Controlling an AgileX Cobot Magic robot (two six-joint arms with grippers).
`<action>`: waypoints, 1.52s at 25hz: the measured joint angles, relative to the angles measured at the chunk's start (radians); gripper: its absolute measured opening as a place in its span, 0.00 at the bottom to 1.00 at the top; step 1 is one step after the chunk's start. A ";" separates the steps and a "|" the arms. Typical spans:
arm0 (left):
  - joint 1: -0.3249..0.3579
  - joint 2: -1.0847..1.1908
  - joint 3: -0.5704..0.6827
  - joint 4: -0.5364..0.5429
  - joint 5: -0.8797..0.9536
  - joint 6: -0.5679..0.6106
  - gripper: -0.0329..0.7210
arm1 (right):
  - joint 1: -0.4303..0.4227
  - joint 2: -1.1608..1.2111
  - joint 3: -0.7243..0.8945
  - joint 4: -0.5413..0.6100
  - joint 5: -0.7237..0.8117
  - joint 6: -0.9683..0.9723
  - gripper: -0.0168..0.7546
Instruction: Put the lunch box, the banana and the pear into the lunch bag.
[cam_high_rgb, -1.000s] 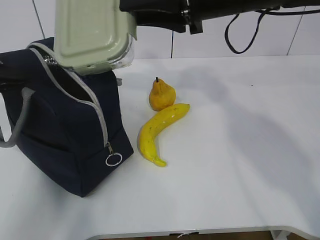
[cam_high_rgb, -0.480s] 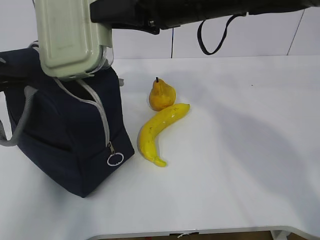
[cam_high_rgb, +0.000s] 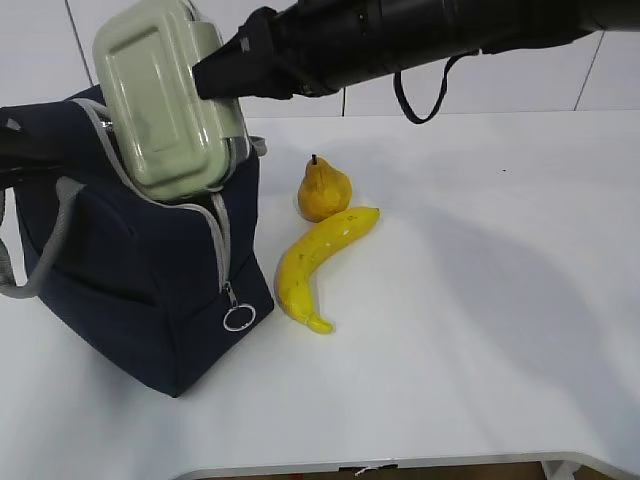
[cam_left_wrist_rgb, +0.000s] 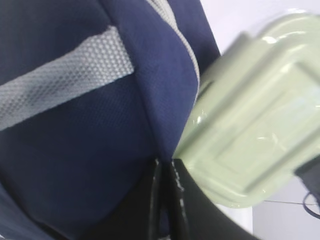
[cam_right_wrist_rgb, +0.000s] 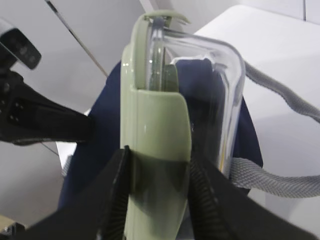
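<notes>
Lunch box (cam_high_rgb: 170, 105): I see it tipped on edge with its sage-green lid facing the exterior camera, its lower end dipping into the open top of the lunch bag.
Lunch box, right wrist view (cam_right_wrist_rgb: 165, 125): the clear glass body and green lid stand edge-on right in front of my camera, the navy fabric behind them.
Right gripper (cam_right_wrist_rgb: 155, 200): my fingers (cam_right_wrist_rgb: 117, 195) are closed on the lunch box, one black ribbed pad on each side of its lid flap.
Lunch bag (cam_high_rgb: 140, 270): it stands upright on the left of the counter (cam_high_rgb: 480, 300), zipper undone, a metal pull ring (cam_high_rgb: 238, 318) hanging at the near corner and a grey webbing handle (cam_high_rgb: 40, 250) looping off its left side.
Left gripper (cam_left_wrist_rgb: 167, 200): my fingers are pinched narrow on a fold of the bag's navy fabric, close against the lid of the box; in the exterior view only a bit of this arm shows at the far left edge.
Pear (cam_high_rgb: 323, 189): it sits upright on the counter just right of the bag, stem up.
Banana (cam_high_rgb: 315, 263): it lies in front of the pear, its upper end touching or nearly touching the fruit, curving down toward the bag's corner.
</notes>
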 joint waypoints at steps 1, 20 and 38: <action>0.000 0.000 0.000 0.000 0.003 0.000 0.02 | 0.004 0.004 0.000 -0.010 0.002 -0.010 0.38; 0.000 0.000 0.000 -0.002 0.055 0.045 0.02 | 0.147 0.120 -0.001 -0.225 -0.075 -0.102 0.38; 0.000 0.000 0.000 0.004 0.062 0.075 0.02 | 0.148 0.212 -0.011 -0.215 -0.023 -0.229 0.38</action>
